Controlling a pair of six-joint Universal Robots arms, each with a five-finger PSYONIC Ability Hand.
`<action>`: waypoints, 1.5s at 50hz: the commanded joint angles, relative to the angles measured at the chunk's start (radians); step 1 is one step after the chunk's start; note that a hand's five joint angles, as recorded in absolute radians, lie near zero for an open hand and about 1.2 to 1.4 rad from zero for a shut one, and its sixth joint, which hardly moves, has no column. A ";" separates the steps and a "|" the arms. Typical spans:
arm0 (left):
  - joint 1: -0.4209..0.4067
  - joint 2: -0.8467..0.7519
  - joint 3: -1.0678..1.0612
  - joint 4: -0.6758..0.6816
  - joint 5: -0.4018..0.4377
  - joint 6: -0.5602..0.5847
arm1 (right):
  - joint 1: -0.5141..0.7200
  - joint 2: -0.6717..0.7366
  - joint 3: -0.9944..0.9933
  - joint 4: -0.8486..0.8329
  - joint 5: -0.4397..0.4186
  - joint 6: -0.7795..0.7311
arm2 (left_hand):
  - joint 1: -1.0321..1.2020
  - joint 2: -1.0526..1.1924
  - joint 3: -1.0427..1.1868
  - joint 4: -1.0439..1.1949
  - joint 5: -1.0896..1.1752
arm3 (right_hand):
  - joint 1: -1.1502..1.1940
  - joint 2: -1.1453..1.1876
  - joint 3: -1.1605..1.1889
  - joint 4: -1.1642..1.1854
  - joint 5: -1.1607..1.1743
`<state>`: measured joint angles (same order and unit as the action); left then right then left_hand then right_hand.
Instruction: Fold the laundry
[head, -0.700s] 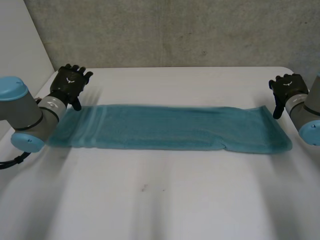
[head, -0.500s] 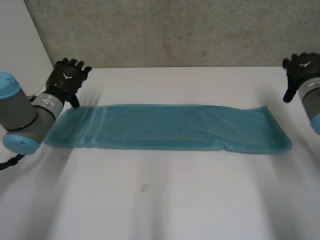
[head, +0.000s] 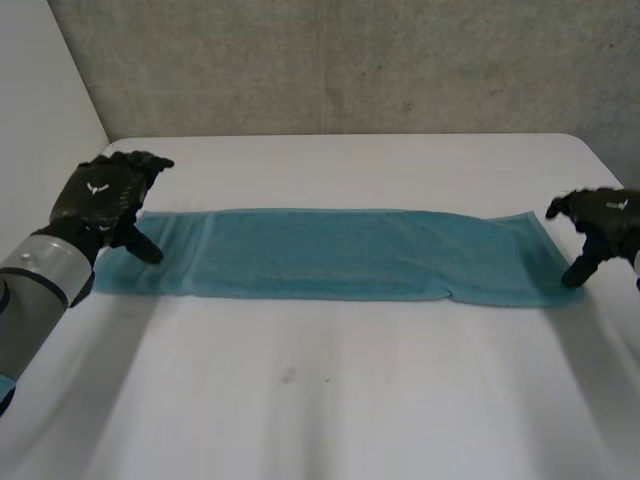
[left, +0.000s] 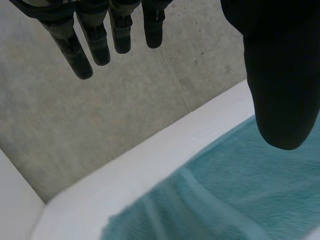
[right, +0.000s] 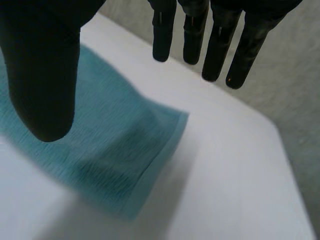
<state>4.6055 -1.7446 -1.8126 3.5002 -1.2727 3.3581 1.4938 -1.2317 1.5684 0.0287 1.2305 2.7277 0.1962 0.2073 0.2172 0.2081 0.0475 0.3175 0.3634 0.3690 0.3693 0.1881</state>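
Two black hands hang over the ends of one long teal towel (head: 340, 255), which lies flat across the far half of the white table (head: 320, 400), running from the robot's left to its right; the left hand (head: 100, 200) is above the towel's left end and the right hand (head: 600, 215) is at its right end, by the near corner. Each hand has a small white mark on its back in the head view, too small to read.

Both hands are spread wide and hold nothing; in the left wrist view the fingers (left: 80, 45) are straight and well apart from the thumb, with the towel (left: 240, 190) below, and in the right wrist view the fingers (right: 220, 40) are straight too, with the towel (right: 100, 140) beneath the thumb. Whether either thumb tip touches the cloth I cannot tell.

The head view shows the whole strip and a small step in its near edge towards the right; the left wrist view shows pale bands across the towel's left end, the table edge (left: 150, 165) and the grey wall (left: 125, 100); the right wrist view shows the hemmed end and a corner of the towel on bare table (right: 225, 190).
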 joint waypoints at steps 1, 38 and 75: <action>0.000 -0.015 -0.030 0.002 -0.001 -0.034 | -0.023 0.123 0.025 -0.085 -0.075 -0.011 | -0.018 -0.029 -0.039 -0.030 -0.044 | 0.281 0.235 0.230 0.229 0.236; -0.010 -0.029 -0.051 0.002 -0.001 -0.034 | -0.260 0.265 -0.208 -0.156 0.176 -0.259 | -0.018 -0.029 -0.039 -0.030 -0.044 | 1.079 1.033 1.027 1.027 1.034; 0.003 -0.019 -0.051 -0.004 -0.002 -0.034 | 0.879 0.524 -0.419 -0.343 0.018 -0.256 | -0.021 -0.032 -0.042 -0.033 -0.047 | 0.836 0.790 0.784 0.784 0.791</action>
<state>4.6096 -1.7641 -1.8637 3.4975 -1.2748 3.3241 2.2500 -0.8884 1.1805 -0.3114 1.2642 2.4767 0.1962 0.2073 0.2172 0.2081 0.0475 0.9638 1.1790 1.1898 1.1943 0.9798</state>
